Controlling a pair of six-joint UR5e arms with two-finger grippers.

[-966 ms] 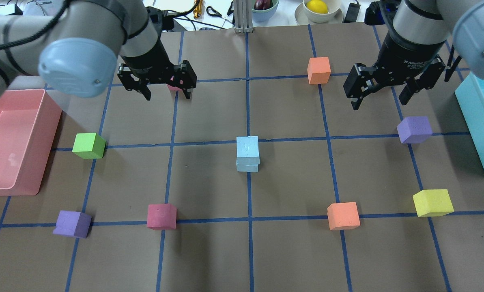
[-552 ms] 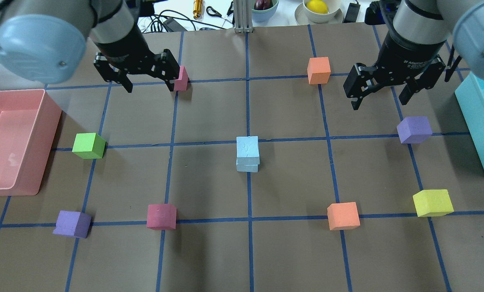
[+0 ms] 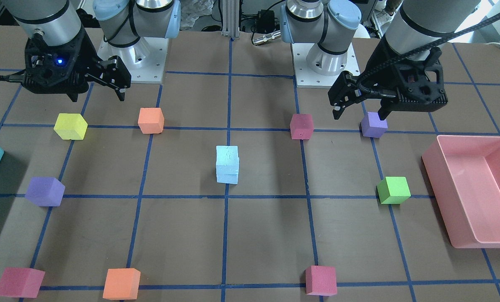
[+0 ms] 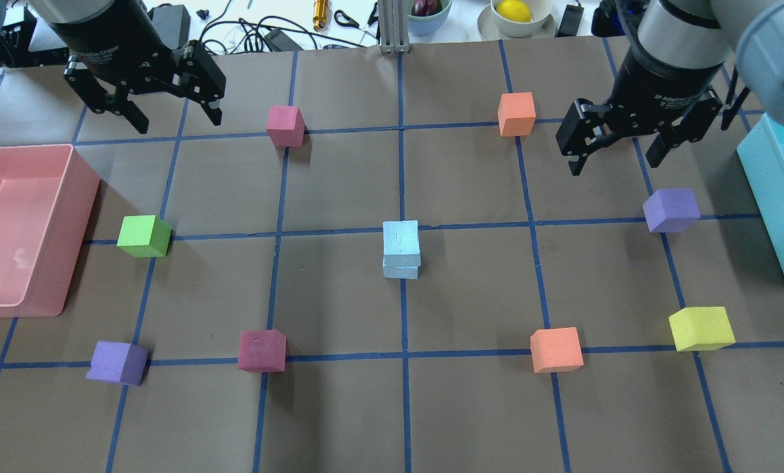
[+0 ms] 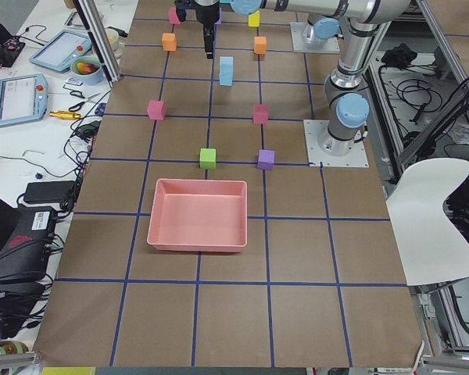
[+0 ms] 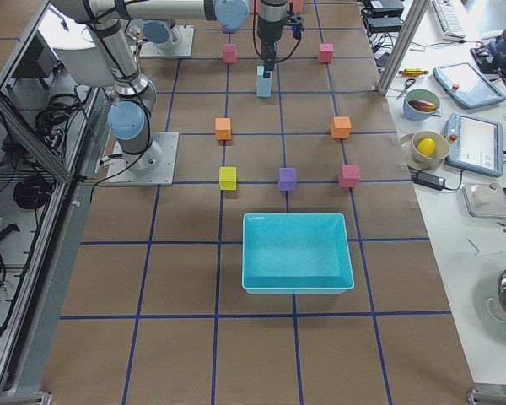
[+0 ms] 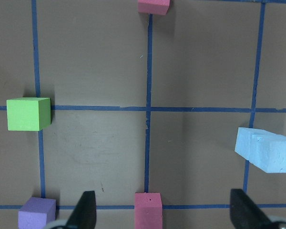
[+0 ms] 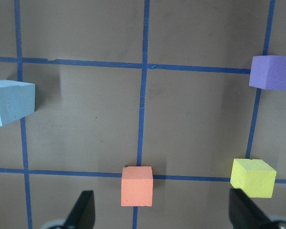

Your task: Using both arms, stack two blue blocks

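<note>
Two pale blue blocks (image 4: 401, 240) stand stacked one on the other at the table's centre, the top one slightly offset. The stack also shows in the front view (image 3: 227, 167), the left wrist view (image 7: 267, 151) and the right wrist view (image 8: 9, 102). My left gripper (image 4: 178, 121) is open and empty, raised over the far left of the table; it shows in the front view (image 3: 358, 114) too. My right gripper (image 4: 613, 164) is open and empty, raised over the far right, well away from the stack.
A pink bin (image 4: 37, 309) sits at the left edge and a teal bin (image 4: 776, 197) at the right. Loose cubes lie around: green (image 4: 143, 236), purple (image 4: 671, 209), pink (image 4: 284, 125), orange (image 4: 516, 113), yellow (image 4: 701, 328).
My left arm has swung back and to the left, away from the pink cube, its gripper still open. The right gripper and the blue stack have not moved.
</note>
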